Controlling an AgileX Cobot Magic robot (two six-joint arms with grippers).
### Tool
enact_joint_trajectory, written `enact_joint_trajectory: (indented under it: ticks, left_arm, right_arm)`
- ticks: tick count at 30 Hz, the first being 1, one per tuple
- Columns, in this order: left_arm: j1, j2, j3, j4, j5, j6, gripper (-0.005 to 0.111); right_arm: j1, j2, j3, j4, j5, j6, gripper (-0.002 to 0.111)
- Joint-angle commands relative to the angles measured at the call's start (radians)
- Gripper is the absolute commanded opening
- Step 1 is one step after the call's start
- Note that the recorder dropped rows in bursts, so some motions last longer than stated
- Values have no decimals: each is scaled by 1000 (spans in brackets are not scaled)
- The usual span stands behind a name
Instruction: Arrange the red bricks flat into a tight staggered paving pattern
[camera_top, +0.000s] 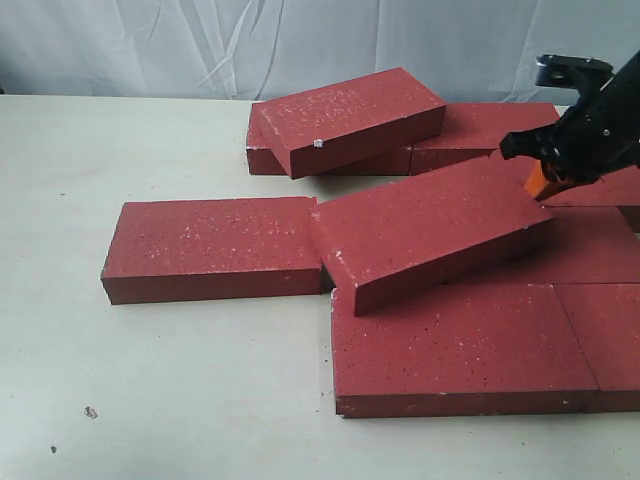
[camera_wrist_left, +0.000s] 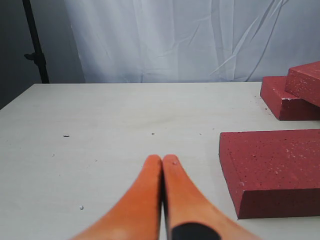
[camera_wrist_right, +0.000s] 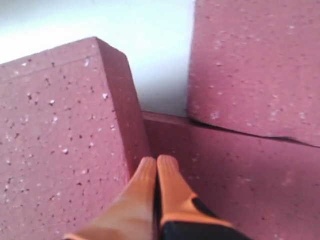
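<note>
Several dark red speckled bricks lie on the pale table. One brick (camera_top: 212, 247) lies flat at the left. A tilted brick (camera_top: 430, 228) leans across the flat bricks at the right, among them a front brick (camera_top: 460, 348). Another tilted brick (camera_top: 352, 118) rests on the back row. My right gripper (camera_top: 540, 182) is shut, its tips against the tilted brick's right end; the right wrist view shows the gripper (camera_wrist_right: 157, 161) at that brick's end face (camera_wrist_right: 129, 110). My left gripper (camera_wrist_left: 162, 159) is shut and empty over bare table, left of a flat brick (camera_wrist_left: 275, 167).
A white cloth backdrop (camera_top: 300, 40) hangs behind the table. A dark stand pole (camera_wrist_left: 35, 45) is at the far left in the left wrist view. Bare tabletop (camera_top: 150, 400) stretches along the left and front.
</note>
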Motion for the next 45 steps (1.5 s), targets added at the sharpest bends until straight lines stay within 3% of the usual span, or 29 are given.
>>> enact_joint_trajectory:
  ticks: [1,29,41,45]
  left_arm:
    - [3,-5,5,6,1,-6,0]
    - [3,-5,5,6,1,-6,0]
    - [3,-5,5,6,1,-6,0]
    - [3,-5,5,6,1,-6,0]
  right_arm:
    - [60,-1,4,4,4,-8,-1]
    - [362,-37,4,103,24,-45,-1]
    - [379,-181,4,157,34,-45,-1]
    - [441,-214,4,184,81,-58,-1]
